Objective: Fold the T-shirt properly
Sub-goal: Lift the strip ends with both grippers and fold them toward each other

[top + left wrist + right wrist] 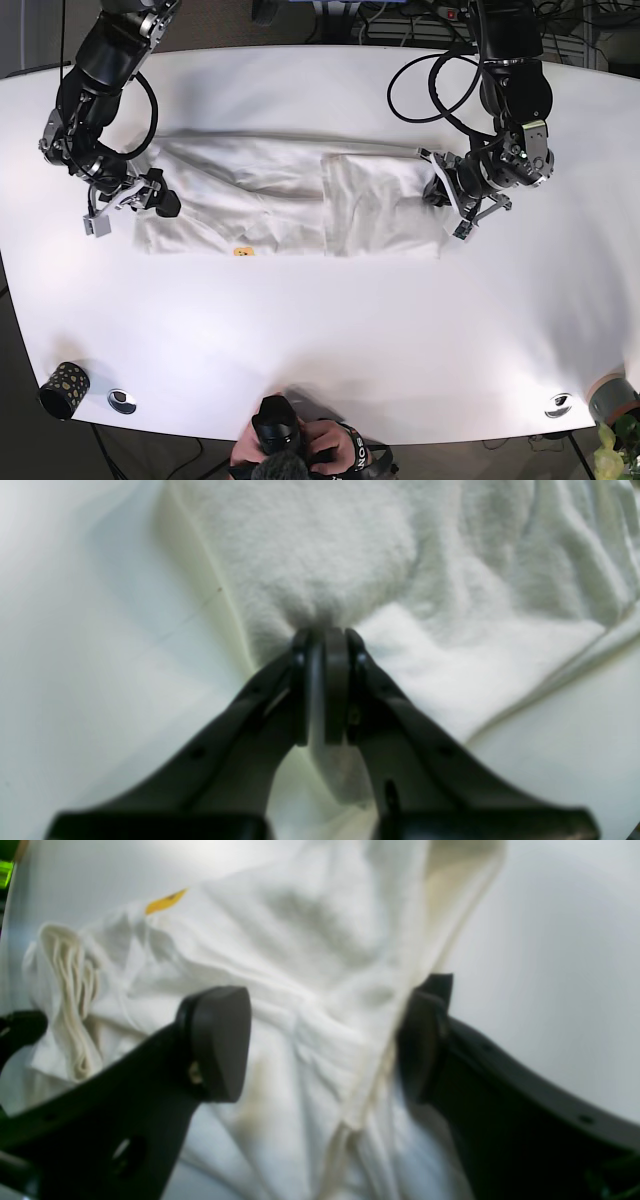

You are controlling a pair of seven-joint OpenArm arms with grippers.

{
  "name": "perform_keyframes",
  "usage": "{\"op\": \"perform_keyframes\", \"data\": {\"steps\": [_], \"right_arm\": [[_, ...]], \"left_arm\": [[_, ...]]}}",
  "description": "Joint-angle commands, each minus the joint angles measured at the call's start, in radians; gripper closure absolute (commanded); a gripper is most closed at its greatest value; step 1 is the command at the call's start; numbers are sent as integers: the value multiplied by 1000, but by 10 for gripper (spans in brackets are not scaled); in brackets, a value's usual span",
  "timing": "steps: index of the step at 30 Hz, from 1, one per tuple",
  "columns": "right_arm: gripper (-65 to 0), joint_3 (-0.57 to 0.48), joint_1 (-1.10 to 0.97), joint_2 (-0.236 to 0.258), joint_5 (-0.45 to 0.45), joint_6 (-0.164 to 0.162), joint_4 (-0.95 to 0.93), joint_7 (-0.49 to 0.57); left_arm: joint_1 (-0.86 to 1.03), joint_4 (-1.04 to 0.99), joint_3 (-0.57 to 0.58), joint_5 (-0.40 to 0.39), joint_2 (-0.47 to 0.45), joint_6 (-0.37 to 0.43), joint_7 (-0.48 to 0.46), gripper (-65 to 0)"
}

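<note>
T-shirt point(290, 208): lies flat across the middle of the desk point(330, 330), stretched side to side in the base view, one end folded over onto the rest.
Left gripper point(441, 188): at the folded end — on the base view's right — jaws pressed together on the cloth edge.
Right gripper point(158, 194): at the opposite end, on the base view's left — jaws spread, cloth between them.
Cup point(63, 390): near the desk's front-left corner, well apart from the T-shirt.
Person point(300, 455): at the front edge, centre.
</note>
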Motion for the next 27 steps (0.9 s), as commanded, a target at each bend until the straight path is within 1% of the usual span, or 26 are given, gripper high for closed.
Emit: {"op": "perform_keyframes", "data": {"steps": [1,2,5,6,10,12,15,23,25,27], "right_arm": [[-411,0,8,7,-3,5,12,-11],[-387,0,8,1,-3,5,12,-11],[-266,11,10,-5,-5,5,14,3],[-216,8,10,-5,-5,5,14,15],[-48,6,13,-1,-5,5,15,37],[0,8,14,12,-5,5,18,37],[0,8,8,27,-5,5,73,35],[0,6,-93,36,-5,5,362,25],[0,6,-108,50,-5,5,408,2],[0,6,-125,53,-3,5,463,-34]], "left_arm": [[-12,11,1,-5,-2,-1,-9,-29],[-12,11,1,-5,-4,-1,-9,-29],[-12,11,1,-5,-4,-1,-8,-29],[-12,11,1,-5,-4,-1,-8,-29],[-11,11,1,-3,-4,-1,-8,-29],[-11,8,16,-3,-4,-1,-8,-29],[-11,-6,62,-3,-4,-1,-8,-29],[-18,-72,153,-3,5,-1,-11,-29],[-20,-85,173,-5,8,-1,-12,-29],[-24,-101,210,-6,39,-1,-43,-29]]}}
